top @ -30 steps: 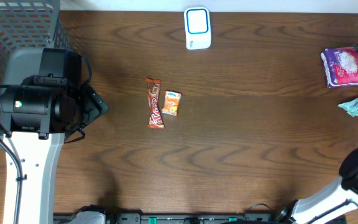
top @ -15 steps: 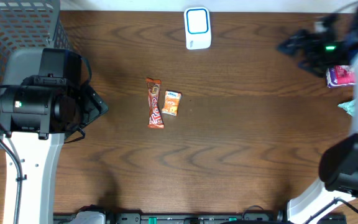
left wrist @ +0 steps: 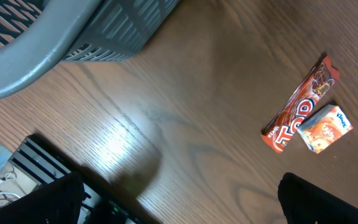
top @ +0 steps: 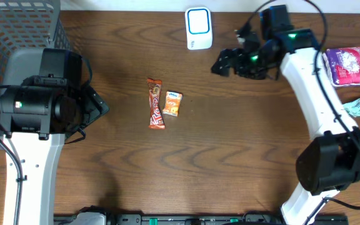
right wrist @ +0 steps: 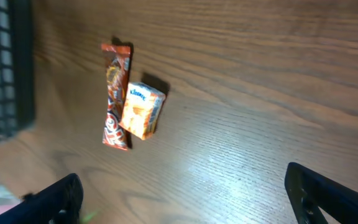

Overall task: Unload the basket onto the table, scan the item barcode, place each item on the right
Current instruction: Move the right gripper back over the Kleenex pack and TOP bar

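Right gripper (top: pixel 225 61) hovers above the table (top: pixel 242 156) just right of the white scanner (top: pixel 199 28), jaws spread wide with nothing between them. The left gripper (top: pixel 99 106) waits by the basket (top: pixel 17 31), jaws equally wide and empty. Candidate items lie mid-table, well apart from both grippers: a red candy bar (top: pixel 156 104) and a small orange packet (top: pixel 172 104), side by side and touching. We judge the step in hand to be the reach and pick. To do it well, we should come down over one item only, with the fingers set across its narrow width, and nudge it clear of its neighbour if needed. We cannot see a barcode on either item, so we would expect to turn the code face toward the scanner window.
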Controlling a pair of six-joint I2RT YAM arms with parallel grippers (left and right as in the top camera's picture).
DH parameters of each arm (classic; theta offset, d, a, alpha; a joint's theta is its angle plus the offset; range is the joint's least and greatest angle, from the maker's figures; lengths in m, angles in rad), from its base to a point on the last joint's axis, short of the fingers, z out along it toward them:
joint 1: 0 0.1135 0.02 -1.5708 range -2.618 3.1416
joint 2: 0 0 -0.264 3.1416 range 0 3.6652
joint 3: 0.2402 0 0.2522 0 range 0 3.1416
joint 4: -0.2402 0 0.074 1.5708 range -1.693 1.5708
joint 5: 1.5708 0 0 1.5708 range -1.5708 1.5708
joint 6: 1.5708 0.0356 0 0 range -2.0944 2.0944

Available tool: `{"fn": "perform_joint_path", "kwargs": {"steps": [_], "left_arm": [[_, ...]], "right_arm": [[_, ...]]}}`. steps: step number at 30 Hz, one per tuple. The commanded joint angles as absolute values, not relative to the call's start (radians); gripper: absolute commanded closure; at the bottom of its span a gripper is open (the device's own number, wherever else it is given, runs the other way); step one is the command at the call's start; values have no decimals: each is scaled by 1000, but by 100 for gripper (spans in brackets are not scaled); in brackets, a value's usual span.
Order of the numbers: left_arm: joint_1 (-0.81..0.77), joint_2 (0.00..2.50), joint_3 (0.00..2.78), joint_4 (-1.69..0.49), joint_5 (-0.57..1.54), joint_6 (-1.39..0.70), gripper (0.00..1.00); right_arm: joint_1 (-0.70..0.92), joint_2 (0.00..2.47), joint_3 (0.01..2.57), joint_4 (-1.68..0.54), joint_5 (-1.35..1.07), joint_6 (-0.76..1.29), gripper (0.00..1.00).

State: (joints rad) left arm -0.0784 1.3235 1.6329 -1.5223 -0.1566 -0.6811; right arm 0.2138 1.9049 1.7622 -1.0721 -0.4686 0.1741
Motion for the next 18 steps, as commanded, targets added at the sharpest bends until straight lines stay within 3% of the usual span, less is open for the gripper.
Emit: {"fn": "perform_joint_path", "kwargs": {"steps": [1,18], "left_arm": [[-73,1313,1633,-1529,-169,-690,1],[-73,1313,1633,-1529,-169,-690,1]], "right_arm": [[275,1905,1756,-1069,-387,160,1],[445,1913,1692,-923,-356,163,1]]}}
